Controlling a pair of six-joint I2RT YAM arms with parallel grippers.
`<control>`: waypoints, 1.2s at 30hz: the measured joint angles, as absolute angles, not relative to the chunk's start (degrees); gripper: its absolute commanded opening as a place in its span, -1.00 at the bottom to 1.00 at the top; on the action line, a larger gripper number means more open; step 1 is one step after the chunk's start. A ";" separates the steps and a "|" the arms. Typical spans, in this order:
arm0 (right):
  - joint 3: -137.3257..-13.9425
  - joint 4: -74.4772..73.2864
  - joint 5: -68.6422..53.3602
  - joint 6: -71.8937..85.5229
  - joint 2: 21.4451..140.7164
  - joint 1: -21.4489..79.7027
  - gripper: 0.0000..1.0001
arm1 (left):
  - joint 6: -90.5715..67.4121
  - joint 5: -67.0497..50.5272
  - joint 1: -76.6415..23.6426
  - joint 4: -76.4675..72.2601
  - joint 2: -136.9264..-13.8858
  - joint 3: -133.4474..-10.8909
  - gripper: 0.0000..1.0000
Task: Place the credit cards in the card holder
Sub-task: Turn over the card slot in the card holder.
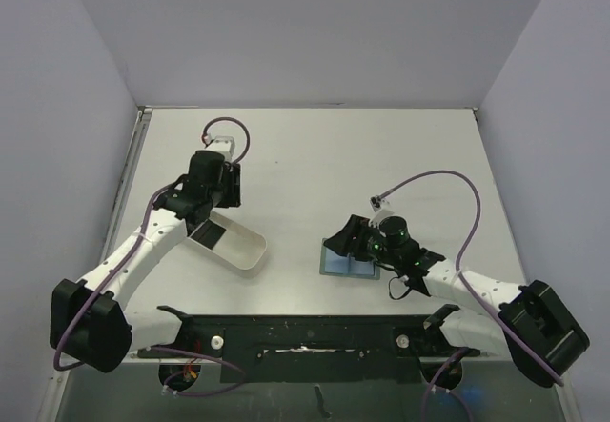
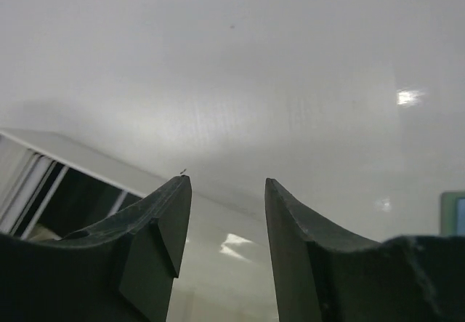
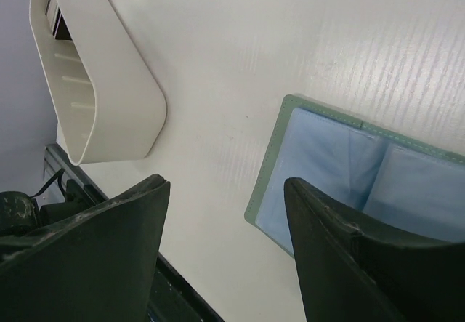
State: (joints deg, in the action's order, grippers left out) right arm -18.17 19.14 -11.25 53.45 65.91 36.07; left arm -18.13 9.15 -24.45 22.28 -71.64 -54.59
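The card holder point(image 1: 338, 262) lies open on the table, sage green at the rim and light blue inside point(image 3: 327, 169). A sliver of it shows at the right edge of the left wrist view point(image 2: 454, 213). My right gripper point(image 1: 345, 236) hovers open over its left edge point(image 3: 227, 182), one finger above the blue lining, nothing between the fingers. A dark credit card point(image 1: 212, 235) lies in the white tray point(image 1: 243, 249), seen as a dark patch at the tray's far end point(image 3: 54, 13). My left gripper point(image 1: 212, 214) is above that end of the tray, open and empty point(image 2: 225, 180).
The white oblong tray point(image 3: 109, 97) sits left of the card holder with bare table between them. Its rim point(image 2: 80, 155) passes under my left fingers. The black base rail point(image 1: 305, 331) runs along the near edge. Walls close in the table's left, right and far sides.
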 measured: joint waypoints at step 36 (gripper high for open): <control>-21.21 -8.38 -3.11 43.68 38.70 34.52 0.32 | 18.11 27.73 -7.79 16.62 -85.36 -45.89 -0.07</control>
